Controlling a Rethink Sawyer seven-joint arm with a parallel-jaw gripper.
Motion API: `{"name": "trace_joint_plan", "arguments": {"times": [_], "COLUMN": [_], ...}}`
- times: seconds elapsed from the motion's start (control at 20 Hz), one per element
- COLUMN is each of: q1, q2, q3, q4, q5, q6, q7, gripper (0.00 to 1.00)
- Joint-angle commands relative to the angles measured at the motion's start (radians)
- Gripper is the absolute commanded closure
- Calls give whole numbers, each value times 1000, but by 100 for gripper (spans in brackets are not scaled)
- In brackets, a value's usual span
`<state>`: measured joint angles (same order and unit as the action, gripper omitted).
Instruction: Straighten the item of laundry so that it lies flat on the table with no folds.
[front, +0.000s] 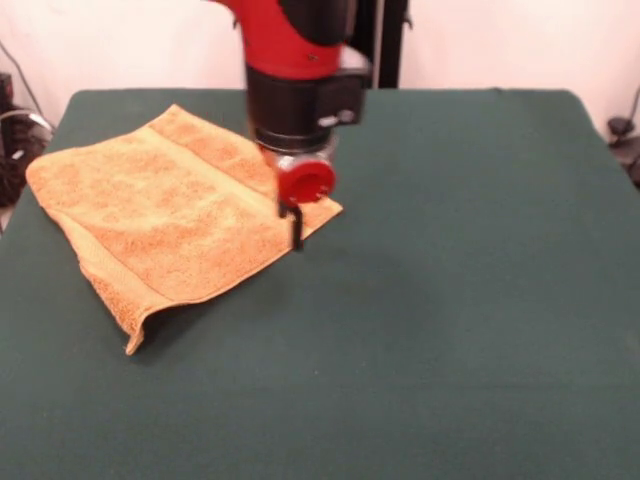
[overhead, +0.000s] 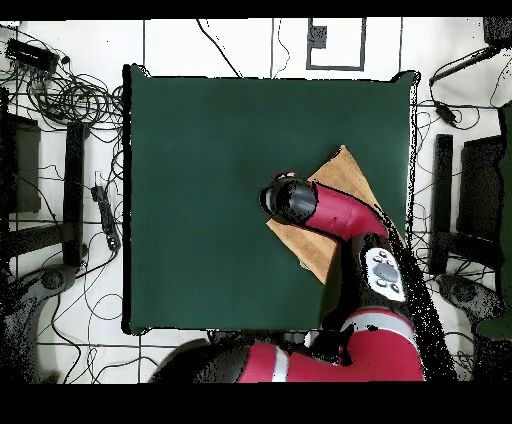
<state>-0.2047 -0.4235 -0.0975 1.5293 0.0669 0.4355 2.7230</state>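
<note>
No label or writing can be made out anywhere. On the green table (front: 450, 330), the nearest part of the orange towel (front: 160, 215) is a corner, slightly lifted and curled, pointing towards the near edge. From there the cloth runs as a skewed rectangle, its long axis slanting across the left side of the table up to the far left corner. A woven band crosses near its far end. The gripper (front: 295, 228) hangs at the towel's right corner; its fingers are parted, not pinching cloth.
</note>
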Motion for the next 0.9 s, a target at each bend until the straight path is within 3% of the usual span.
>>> {"name": "trace_joint_plan", "arguments": {"times": [0.05,0.2,0.4,0.9], "q1": [117,123,103,41], "q2": [-1,-15,34,-9], "q3": [14,10,27,-15], "q4": [137,166,170,129], "q5": [172,205,219,119], "q6": [119,120,89,231], "q7": [324,299,220,40], "gripper": [0,0,0,0]}}
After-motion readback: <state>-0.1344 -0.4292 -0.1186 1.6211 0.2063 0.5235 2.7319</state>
